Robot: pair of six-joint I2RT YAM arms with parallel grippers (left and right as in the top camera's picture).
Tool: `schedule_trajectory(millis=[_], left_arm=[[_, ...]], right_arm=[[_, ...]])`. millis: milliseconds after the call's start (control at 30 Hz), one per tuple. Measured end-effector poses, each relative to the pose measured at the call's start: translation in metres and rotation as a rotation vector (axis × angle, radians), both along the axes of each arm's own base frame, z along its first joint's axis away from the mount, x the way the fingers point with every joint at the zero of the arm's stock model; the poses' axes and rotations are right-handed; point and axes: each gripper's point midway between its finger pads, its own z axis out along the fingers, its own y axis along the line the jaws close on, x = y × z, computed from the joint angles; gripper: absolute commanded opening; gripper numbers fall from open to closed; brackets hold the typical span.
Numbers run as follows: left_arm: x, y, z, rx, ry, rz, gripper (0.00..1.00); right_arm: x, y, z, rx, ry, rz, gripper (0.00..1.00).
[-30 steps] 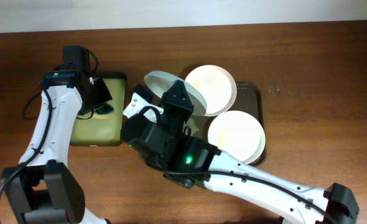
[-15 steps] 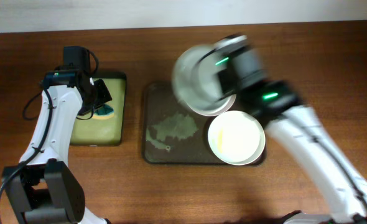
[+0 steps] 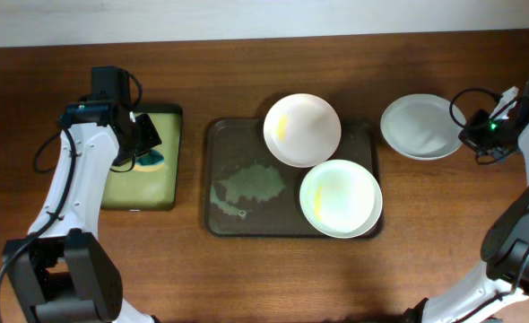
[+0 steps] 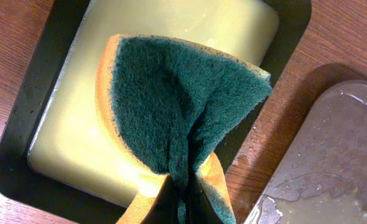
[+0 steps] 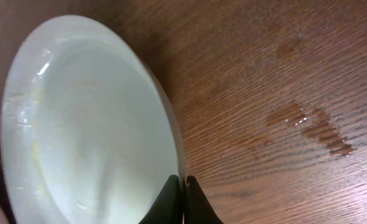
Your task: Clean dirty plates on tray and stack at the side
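The dark brown tray (image 3: 233,148) lies at the table's middle with two white plates on its right half, one at the back (image 3: 302,130) and one at the front (image 3: 340,197), both with faint yellow smears. A third white plate (image 3: 417,126) is held tilted above the table right of the tray. My right gripper (image 3: 466,133) is shut on that plate's right rim (image 5: 90,130). My left gripper (image 3: 142,148) is shut on a folded green and yellow sponge (image 4: 177,93) over the small black tray (image 3: 143,193) of yellowish liquid.
A wet patch (image 3: 251,184) lies on the left half of the brown tray. Water drops (image 5: 308,127) mark the wood next to the right plate. The brown tray's corner shows in the left wrist view (image 4: 333,155).
My right arm has carried one plate from over the tray's left half to above the table right of the tray. The left arm has not moved.
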Motion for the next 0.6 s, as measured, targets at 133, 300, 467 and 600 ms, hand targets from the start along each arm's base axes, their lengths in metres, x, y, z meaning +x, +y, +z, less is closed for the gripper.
schedule_trajectory(millis=[133, 300, 467, 600], left_arm=[[0.000, 0.000, 0.000, 0.000, 0.000, 0.000, 0.00], [0.005, 0.001, 0.000, 0.004, -0.016, -0.007, 0.00], [0.016, 0.020, -0.045, 0.001, 0.051, 0.025, 0.00], [0.026, 0.025, -0.064, -0.029, 0.050, 0.024, 0.00]], right_arm=[[-0.004, -0.002, -0.002, 0.005, 0.024, -0.048, 0.65], [-0.010, 0.018, 0.035, 0.085, -0.026, -0.074, 0.67], [-0.021, 0.112, 0.108, 0.174, -0.129, 0.160, 0.67], [-0.017, 0.177, 0.108, 0.201, -0.112, 0.329, 0.71]])
